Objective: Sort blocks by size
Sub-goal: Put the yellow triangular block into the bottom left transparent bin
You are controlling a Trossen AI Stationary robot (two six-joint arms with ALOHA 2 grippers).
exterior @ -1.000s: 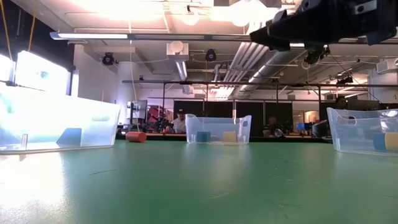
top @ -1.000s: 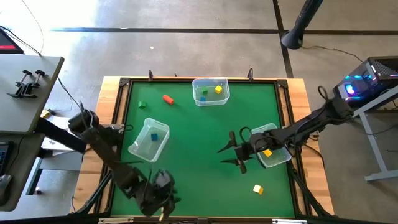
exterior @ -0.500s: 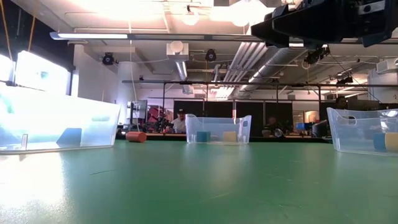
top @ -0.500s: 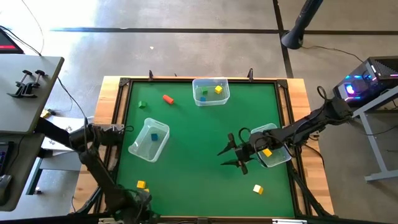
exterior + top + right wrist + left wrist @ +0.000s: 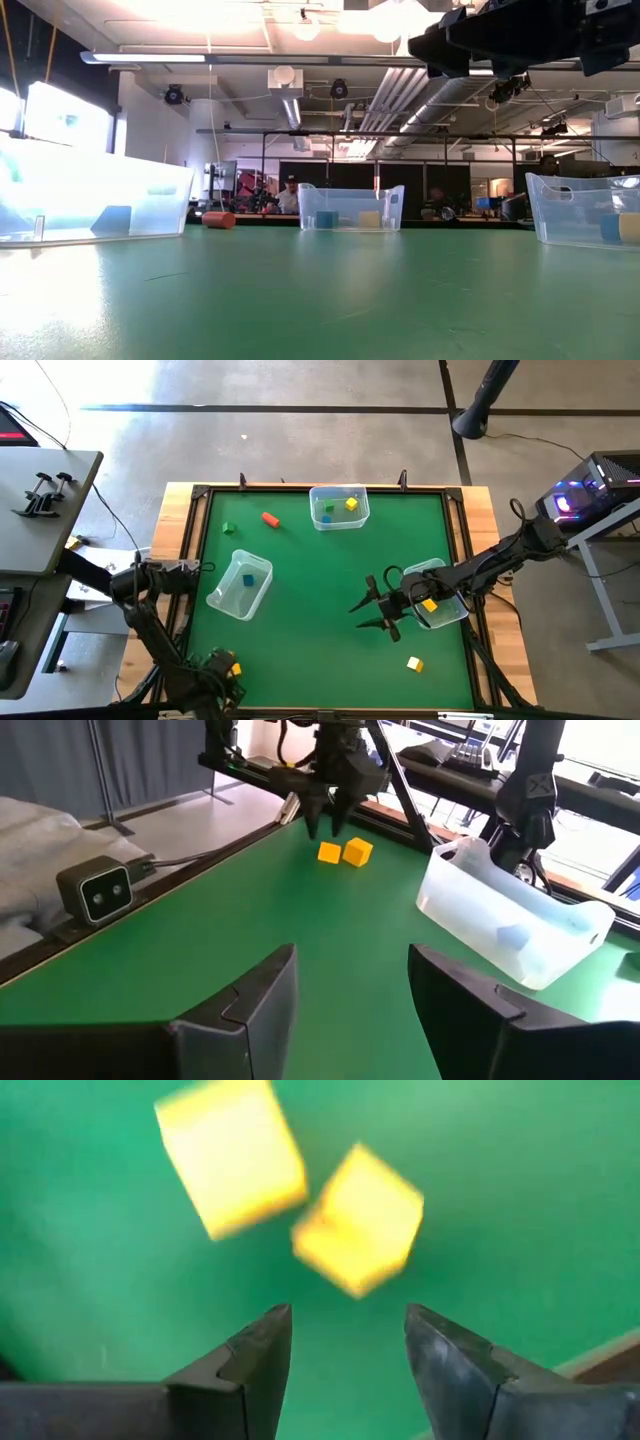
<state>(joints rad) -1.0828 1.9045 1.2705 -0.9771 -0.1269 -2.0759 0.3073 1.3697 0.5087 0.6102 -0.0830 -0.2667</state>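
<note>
Counting from above: three clear bins, five yellow blocks, two green blocks, three blue, and one red-orange cylinder.

The middle of the green counter lies bare, a broad lane running from the far edge to the near edge. Three clear bins narrow it: one at the far edge, one on the left, one on the right. The right claw hangs open over the counter just beside the right bin, blocking that side. The left claw stands open at the near left corner above two yellow cubes lying close together, nothing between its fingers.
</note>
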